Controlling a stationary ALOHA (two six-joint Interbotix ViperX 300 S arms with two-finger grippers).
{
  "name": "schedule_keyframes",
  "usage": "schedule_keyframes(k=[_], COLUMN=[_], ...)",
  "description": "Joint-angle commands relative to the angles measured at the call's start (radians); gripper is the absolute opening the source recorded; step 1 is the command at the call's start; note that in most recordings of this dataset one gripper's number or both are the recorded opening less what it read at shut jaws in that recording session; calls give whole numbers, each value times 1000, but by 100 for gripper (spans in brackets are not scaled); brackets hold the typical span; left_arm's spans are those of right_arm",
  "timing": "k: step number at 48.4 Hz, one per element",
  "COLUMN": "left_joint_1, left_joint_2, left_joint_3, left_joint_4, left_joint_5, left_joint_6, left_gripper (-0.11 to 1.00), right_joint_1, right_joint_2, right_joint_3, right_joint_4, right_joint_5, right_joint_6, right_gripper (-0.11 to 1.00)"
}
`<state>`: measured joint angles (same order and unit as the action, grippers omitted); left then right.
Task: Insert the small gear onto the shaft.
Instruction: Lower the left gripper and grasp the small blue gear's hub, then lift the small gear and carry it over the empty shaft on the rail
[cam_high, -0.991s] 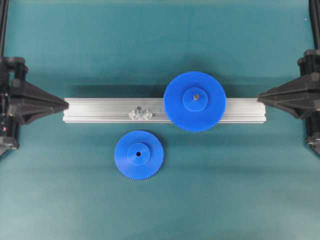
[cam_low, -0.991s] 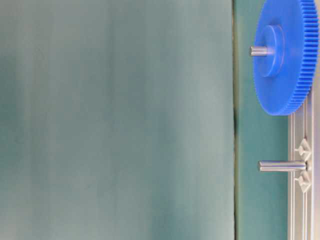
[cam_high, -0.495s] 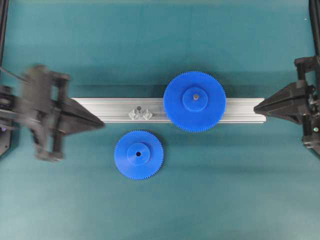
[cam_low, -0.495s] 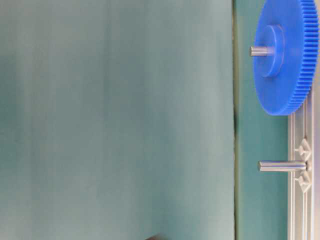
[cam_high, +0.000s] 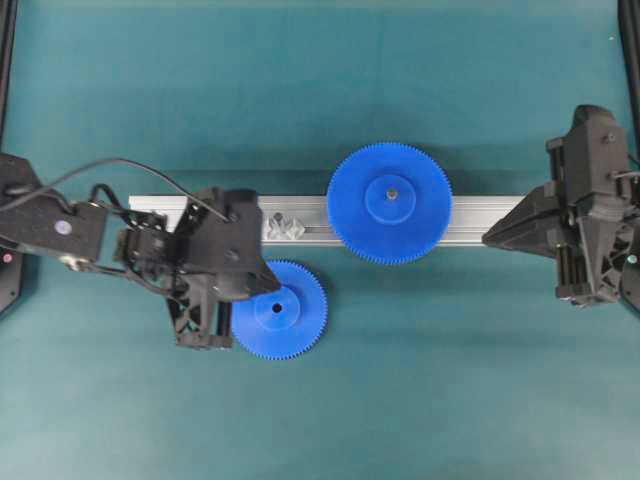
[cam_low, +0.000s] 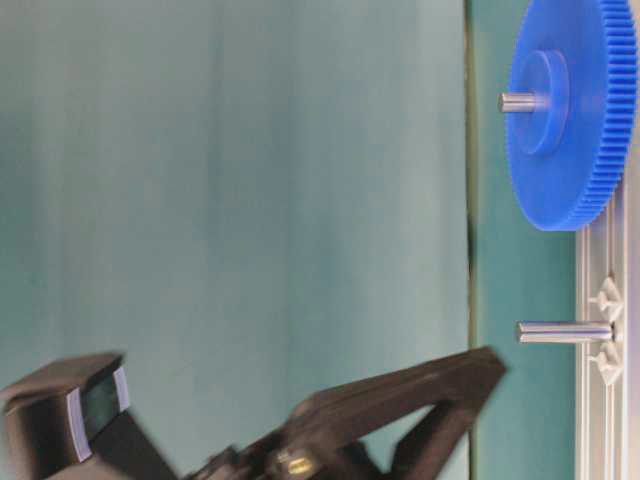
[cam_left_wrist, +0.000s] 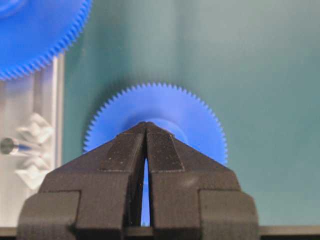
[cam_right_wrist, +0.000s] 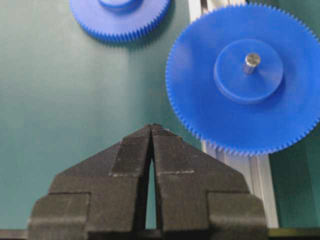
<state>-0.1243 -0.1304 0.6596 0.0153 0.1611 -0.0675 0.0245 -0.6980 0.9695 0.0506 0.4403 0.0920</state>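
Note:
The small gear (cam_high: 290, 315) lies flat on the teal mat in front of the rail, its hub hole showing. My left gripper (cam_high: 278, 288) hangs over the gear's left part, shut, with nothing between its fingers. In the left wrist view the closed tips (cam_left_wrist: 146, 124) cover the hub of the small gear (cam_left_wrist: 195, 120); I cannot tell whether they touch it. The shaft (cam_left_wrist: 10, 146) stands bare on its silvery base (cam_high: 285, 228), and the table-level view shows the shaft (cam_low: 565, 332) with nothing on it. My right gripper (cam_high: 487, 238) is shut and empty at the rail's right end.
A larger blue gear (cam_high: 389, 203) sits on its own pin on the aluminium rail (cam_high: 480, 215), right of the shaft. The right wrist view has that larger gear (cam_right_wrist: 245, 80) just ahead of the closed tips (cam_right_wrist: 151, 126). The left arm (cam_low: 350, 420) fills the table-level view's bottom.
The left arm swung in from the left edge and now covers the small gear's left side. The right arm shifted a little left. Both gears stayed put.

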Motion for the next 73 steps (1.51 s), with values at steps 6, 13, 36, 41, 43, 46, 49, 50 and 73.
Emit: schedule_keyframes(k=[6,13,36,41,43,46,49,50,73], left_joint_1=[-29,-35,-35,-34,-34,-32,-31,-29,-14], left_joint_2=[51,104,239,255,258,261,262,262,305], left_joint_3=[-64,-114,-186,-195,-196,-196,-195,-196,-198], left_joint_4=[3,2,2,3,3,2,3,3,2], left_joint_5=[83,138,213,225,225,225,227,230,239], left_joint_6=[-3,-3,0,0,0,-2,-3,-3,-5], left_gripper=[0,9,92,92,92,92,92,92,92], right_joint_1=[5,9,26,26,26,26,26,26,26], right_joint_2=[15,23,23,21,21,21,21,23,18], right_joint_3=[-28,-28,-31,-31,-31,-31,-29,-29,-14], right_joint_4=[3,5,18,18,18,18,18,18,18], right_joint_5=[-3,-3,-5,-8,-8,-8,-9,-9,-28], right_joint_6=[9,11,11,11,11,11,12,11,12], right_gripper=[6,6,6,6,6,6,6,6,6])
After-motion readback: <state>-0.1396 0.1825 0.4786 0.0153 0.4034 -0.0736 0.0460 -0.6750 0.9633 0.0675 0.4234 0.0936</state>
